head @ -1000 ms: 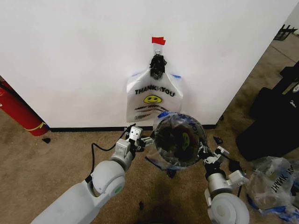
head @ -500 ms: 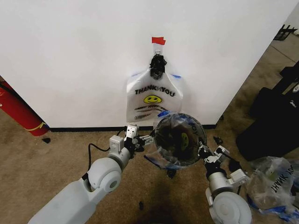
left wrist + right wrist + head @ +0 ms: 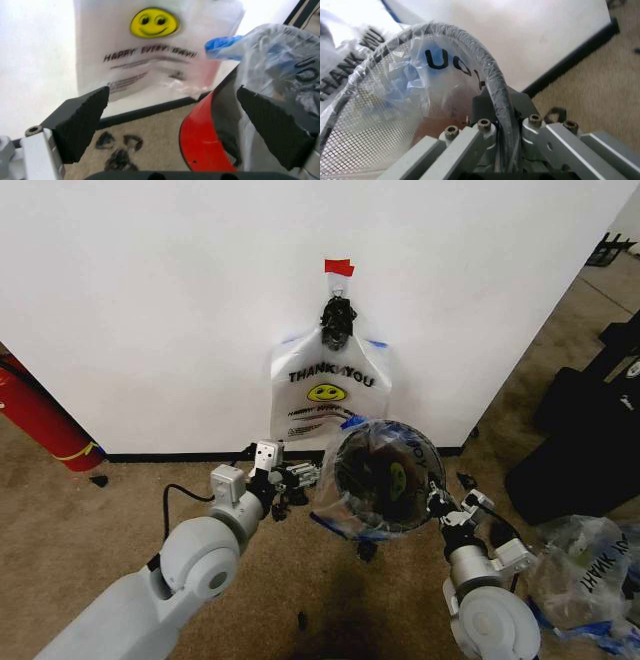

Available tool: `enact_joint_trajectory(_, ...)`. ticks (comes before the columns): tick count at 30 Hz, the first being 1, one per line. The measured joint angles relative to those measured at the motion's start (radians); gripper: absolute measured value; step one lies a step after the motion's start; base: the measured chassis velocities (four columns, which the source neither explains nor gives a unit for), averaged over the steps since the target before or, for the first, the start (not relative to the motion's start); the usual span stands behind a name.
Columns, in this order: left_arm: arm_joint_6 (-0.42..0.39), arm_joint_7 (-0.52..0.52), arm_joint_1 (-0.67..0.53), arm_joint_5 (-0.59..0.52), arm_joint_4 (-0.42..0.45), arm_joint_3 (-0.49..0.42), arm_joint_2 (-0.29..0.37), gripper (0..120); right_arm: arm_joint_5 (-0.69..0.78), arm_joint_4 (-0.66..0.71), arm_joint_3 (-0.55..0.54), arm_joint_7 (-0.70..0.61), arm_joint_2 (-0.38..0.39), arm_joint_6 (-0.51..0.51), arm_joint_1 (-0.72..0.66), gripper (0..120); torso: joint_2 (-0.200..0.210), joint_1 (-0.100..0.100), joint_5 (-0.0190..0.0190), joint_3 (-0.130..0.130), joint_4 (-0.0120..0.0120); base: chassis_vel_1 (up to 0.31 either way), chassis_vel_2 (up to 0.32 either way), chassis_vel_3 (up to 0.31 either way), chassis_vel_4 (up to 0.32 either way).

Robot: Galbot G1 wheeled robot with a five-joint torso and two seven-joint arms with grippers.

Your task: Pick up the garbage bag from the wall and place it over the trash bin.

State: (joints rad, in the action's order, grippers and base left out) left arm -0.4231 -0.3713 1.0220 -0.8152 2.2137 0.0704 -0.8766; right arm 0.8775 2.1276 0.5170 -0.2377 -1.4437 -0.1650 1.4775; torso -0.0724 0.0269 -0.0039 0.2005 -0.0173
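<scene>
A white "THANK YOU" garbage bag (image 3: 330, 395) with a yellow smiley hangs from a hook on the wall (image 3: 150, 310), under a strip of red tape; its smiley and lower print fill the left wrist view (image 3: 150, 48). The trash bin (image 3: 385, 478), black mesh with a red base (image 3: 200, 138), stands just in front of the hanging bag, with a translucent blue-trimmed plastic bag (image 3: 395, 78) draped over its rim. My left gripper (image 3: 300, 476) hovers open beside the bin's left side, its black pads (image 3: 82, 120) wide apart and holding nothing. My right gripper (image 3: 437, 502) is shut on the bin's rim (image 3: 490, 90).
A red cylinder (image 3: 40, 420) leans at the far left by the black baseboard (image 3: 180, 455). Black bags (image 3: 580, 450) and a clear "THANK YOU" bag (image 3: 585, 565) lie on the carpet at the right. Small dark scraps (image 3: 300, 618) dot the carpet.
My left arm has drawn back to the left, so its gripper now sits a little away from the bin's rim. The right gripper and the hanging bag have stayed put.
</scene>
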Motion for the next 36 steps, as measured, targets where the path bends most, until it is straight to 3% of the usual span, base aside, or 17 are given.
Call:
enact_joint_trajectory(5, 0.093, 0.028, 0.07, 0.035, 0.0, 0.043, -0.005, 100, 0.101, -0.003, 0.007, -0.061, -0.001, -0.059, -0.016, 0, 0.0, 0.0, 0.0001, 0.0, 0.0, 0.0, 0.0, 0.0, 0.0)
enact_joint_trajectory(10, 0.265, 0.04, 0.269, 0.232, 0.017, 0.143, -0.154, 100, 0.155, -0.058, -0.007, -0.097, -0.003, -0.113, -0.057, 0, 0.0, 0.0, 0.0, 0.0, 0.0002, 0.0, 0.0, 0.0, 0.0)
enact_joint_trajectory(11, 0.265, 0.04, 0.269, 0.232, 0.017, 0.143, -0.154, 100, 0.155, -0.058, -0.007, -0.097, -0.003, -0.113, -0.057, 0, 0.0, 0.0, 0.0, 0.0, 0.0002, 0.0, 0.0, 0.0, 0.0)
enact_joint_trajectory(14, 0.341, 0.049, 0.345, 0.312, 0.022, 0.2, -0.238, 100, 0.155, -0.091, -0.027, -0.113, -0.004, -0.137, -0.085, 0, 0.0, 0.0, -0.0001, 0.0, 0.0, 0.0, 0.0, 0.0, 0.0)
enact_joint_trajectory(16, 0.427, 0.058, 0.409, 0.356, 0.015, 0.26, -0.275, 100, 0.151, -0.125, -0.053, -0.124, -0.002, -0.156, -0.116, 0, 0.0, 0.0, 0.0001, 0.0, 0.0, 0.0, 0.0, 0.0, 0.0)
enact_joint_trajectory(17, 0.427, 0.058, 0.409, 0.356, 0.015, 0.26, -0.275, 100, 0.151, -0.125, -0.053, -0.124, -0.002, -0.156, -0.116, 0, 0.0, 0.0, 0.0001, 0.0, 0.0, 0.0, 0.0, 0.0, 0.0)
enact_joint_trajectory(22, 0.579, 0.124, 0.544, 0.363, -0.021, 0.348, -0.283, 100, 0.122, -0.186, -0.112, -0.135, 0.001, -0.183, -0.175, 0, 0.0, 0.0, -0.0001, 0.0, 0.0, 0.0, 0.0, 0.0, 0.0)
enact_joint_trajectory(27, 0.653, 0.167, 0.627, 0.363, -0.029, 0.401, -0.3, 100, 0.101, -0.214, -0.148, -0.131, 0.002, -0.188, -0.199, 0, 0.0, 0.0, 0.0, 0.0, 0.0002, 0.0, 0.0, 0.0, 0.0)
enact_joint_trajectory(36, 0.646, 0.168, 0.629, 0.371, -0.019, 0.414, -0.364, 100, 0.073, -0.244, -0.176, -0.117, 0.004, -0.19, -0.221, 0, 0.0, 0.0, 0.0, 0.0, 0.0, 0.0, 0.0, 0.0, 0.0)
